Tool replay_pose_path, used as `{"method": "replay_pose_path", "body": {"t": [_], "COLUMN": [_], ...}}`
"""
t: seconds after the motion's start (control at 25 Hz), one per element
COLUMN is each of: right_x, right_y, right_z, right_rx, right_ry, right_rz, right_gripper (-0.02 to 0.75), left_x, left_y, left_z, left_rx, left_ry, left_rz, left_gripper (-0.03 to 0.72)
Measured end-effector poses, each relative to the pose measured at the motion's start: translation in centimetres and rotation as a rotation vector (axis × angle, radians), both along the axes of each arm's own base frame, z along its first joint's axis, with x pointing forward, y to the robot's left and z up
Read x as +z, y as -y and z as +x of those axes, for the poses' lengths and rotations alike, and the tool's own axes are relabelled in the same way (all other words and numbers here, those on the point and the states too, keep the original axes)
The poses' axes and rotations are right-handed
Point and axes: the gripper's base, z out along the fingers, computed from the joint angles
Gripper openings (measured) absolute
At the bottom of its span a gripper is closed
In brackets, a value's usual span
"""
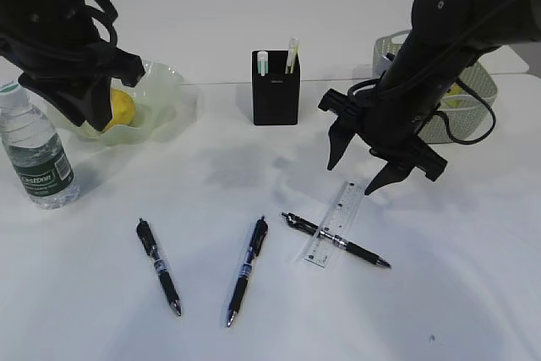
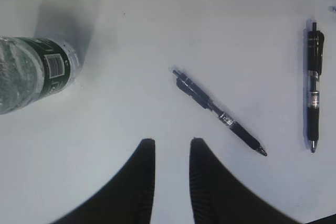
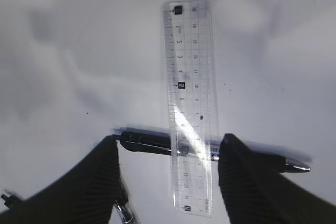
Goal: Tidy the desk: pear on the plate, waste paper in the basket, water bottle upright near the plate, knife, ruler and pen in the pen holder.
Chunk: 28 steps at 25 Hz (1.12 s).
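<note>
While our right gripper (image 1: 368, 177) hangs with jaws spread and empty above the ruler (image 1: 335, 222), which lies across a pen (image 1: 336, 240) on the desk (image 1: 270, 310), our left gripper (image 2: 171, 153) stands narrowly parted, holding nothing, near the upright water bottle (image 1: 34, 150).

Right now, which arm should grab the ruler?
Right. The right gripper hangs open directly above the clear ruler, which lies across a black pen, jaws on either side. The left gripper is off by the water bottle.
</note>
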Motion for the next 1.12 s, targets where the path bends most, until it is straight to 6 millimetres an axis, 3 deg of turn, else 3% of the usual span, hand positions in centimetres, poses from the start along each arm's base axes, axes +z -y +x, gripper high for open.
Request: {"method": "replay_pose_path", "body": {"t": [0.32,0.72,1.12], "right_x": [-1.7,-2.2,-2.6], "right_y": [-0.2,-0.5,-0.6], "right_z": [0.0,0.1,0.2], "right_rx": [-0.003,-0.020,-0.025], "right_ry": [-0.064,-0.087,-0.094], "right_rz": [0.003,0.033,0.036], "right_gripper": [0.473,0.474,0.474], "left_x": [0.9,5.2,5.6], "left_y": [-0.7,-4.2,-4.3], "left_z": [-0.1,-1.7,-1.9], "left_rx": [0.010,0.082,0.097], "left_ry": [0.031,0.167,0.164], "left_rz": [0.010,0.013,-0.021], "left_gripper": [0.157,0.158,0.159]}}
